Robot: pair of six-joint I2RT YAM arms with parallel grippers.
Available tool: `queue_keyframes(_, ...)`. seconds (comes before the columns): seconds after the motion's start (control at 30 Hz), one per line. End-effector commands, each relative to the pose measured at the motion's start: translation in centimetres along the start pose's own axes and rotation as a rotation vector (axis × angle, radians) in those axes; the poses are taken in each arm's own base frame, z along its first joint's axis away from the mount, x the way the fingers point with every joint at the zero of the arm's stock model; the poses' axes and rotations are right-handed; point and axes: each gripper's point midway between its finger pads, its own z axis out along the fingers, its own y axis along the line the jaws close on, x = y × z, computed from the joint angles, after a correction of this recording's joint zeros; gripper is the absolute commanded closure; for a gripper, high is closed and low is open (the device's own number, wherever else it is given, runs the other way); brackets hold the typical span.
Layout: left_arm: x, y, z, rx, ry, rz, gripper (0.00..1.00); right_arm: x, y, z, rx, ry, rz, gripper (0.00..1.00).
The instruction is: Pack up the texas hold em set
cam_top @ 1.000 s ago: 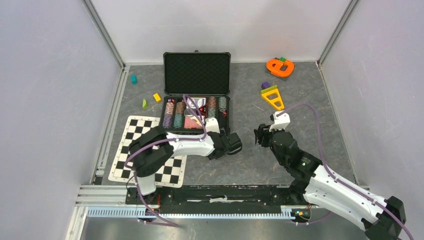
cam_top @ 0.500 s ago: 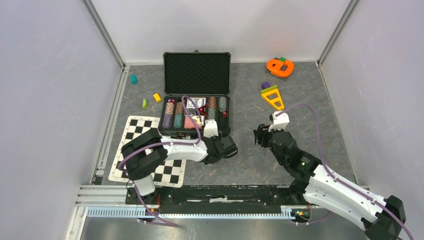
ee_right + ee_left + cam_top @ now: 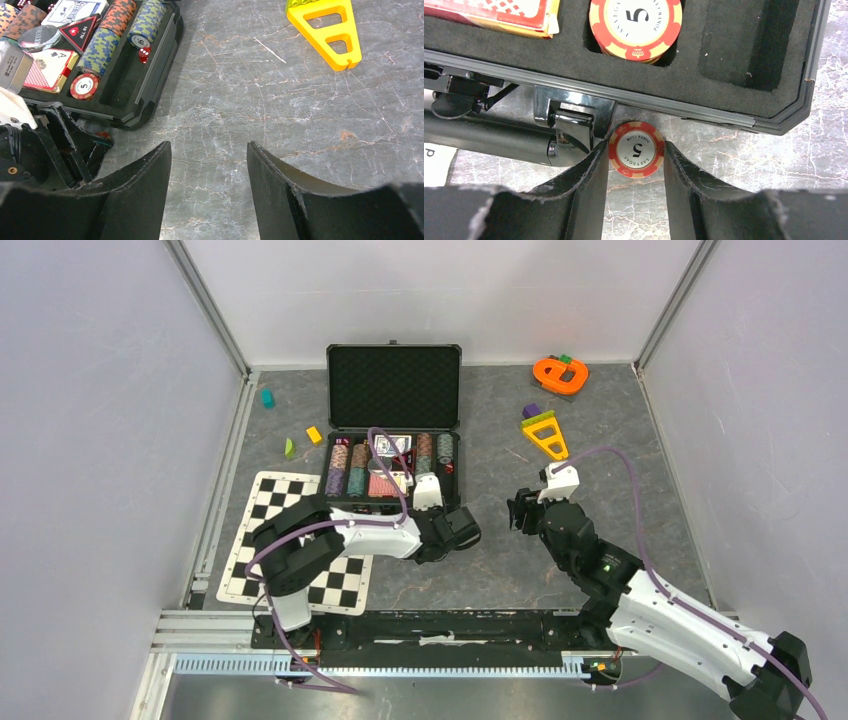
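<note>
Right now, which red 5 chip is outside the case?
The chip on the table between the fingers of the left claw; the other sits inside the case.

Grey table [image 3: 600,440], open briefcase [image 3: 393,385], chip [image 3: 636,149], checkered mat [image 3: 270,502]

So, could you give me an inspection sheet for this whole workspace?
Surface: grey marbled table, no spills seen.
Job's things: open black case holding chip stacks and card decks; one loose chip on the table before it.
Clutter: checkered mat, orange toy, yellow toy, small blocks.
Grippers: left gripper, fingers flank the loose chip, grip unclear; right gripper open, holding nothing.
Cables: purple cables arch over case and table.
Surroundings: plain grey walls, metal rail at the near edge.
</note>
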Motion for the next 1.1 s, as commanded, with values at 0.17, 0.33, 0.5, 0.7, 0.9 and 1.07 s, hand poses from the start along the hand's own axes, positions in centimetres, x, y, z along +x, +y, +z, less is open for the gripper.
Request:
queue_keyframes(0.17,7.8,1.9,-3.9,0.043,0.291,0.224,0.6,-1.7,0.6,-0.1,-0.025,-0.05,0.03,0.37)
queue_keyframes(0.33,9.4,2.2,-6.3,0.079,0.41,0.319,0.58,-1.8,0.6,-0.3,-0.026,-0.057,0.033,0.37)
queue_keyframes(0.5,7.3,1.8,-7.8,0.124,0.392,0.383,0.39,-1.9,0.4,-0.5,-0.02,-0.062,0.038,0.37)
queue_keyframes(0.7,5.4,0.2,-8.5,0.17,0.396,0.443,0.29,-2.6,0.4,-0.9,-0.023,-0.066,0.039,0.37)
queue_keyframes(0.9,4.6,-0.6,-8.0,0.225,0.447,0.442,0.29,-3.0,-0.1,-1.5,-0.013,-0.069,0.04,0.37)
queue_keyframes(1.07,4.0,-0.9,-6.9,0.272,0.494,0.439,0.24,-3.3,-0.7,-2.0,0.007,-0.082,0.045,0.37)
